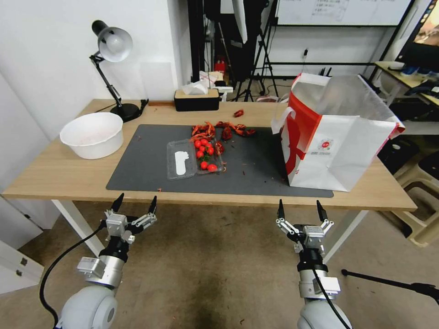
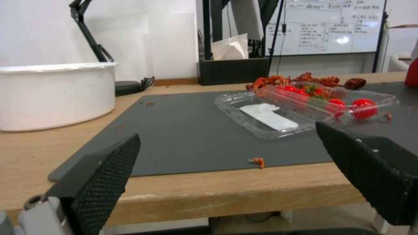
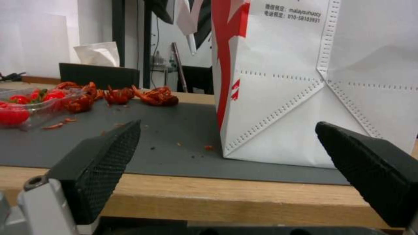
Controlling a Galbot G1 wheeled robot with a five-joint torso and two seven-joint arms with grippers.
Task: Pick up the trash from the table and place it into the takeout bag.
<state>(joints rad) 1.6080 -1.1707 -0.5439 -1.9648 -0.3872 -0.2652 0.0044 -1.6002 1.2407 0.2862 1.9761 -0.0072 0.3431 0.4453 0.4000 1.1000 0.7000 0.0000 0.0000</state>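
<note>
The trash lies on the dark grey mat [image 1: 146, 169] of the table [image 1: 55, 178]: a clear plastic box [image 1: 194, 157] [image 2: 279, 114], lid flipped open, holding cherry tomatoes [image 2: 363, 107], and behind it a heap of red crayfish shells [image 1: 224, 130] [image 3: 152, 94]. One more shell piece [image 1: 238, 113] rests on the bare wood farther back. The takeout bag [image 1: 336, 132] [image 3: 305, 81] stands upright and open on the mat's right end. Both grippers hang just in front of and slightly above the table's front edge, empty: my left gripper [image 1: 137, 201] [image 2: 226, 137] open, my right gripper [image 1: 299, 208] [image 3: 226, 125] open, facing the bag.
A white bowl [image 1: 92, 134] [image 2: 52, 94] sits at the table's left. A black desk lamp [image 1: 112, 45] and a black tissue box [image 1: 196, 99] stand along the back edge. Small red crumbs [image 2: 258, 161] dot the mat. Stools [image 1: 423, 183] stand right of the table.
</note>
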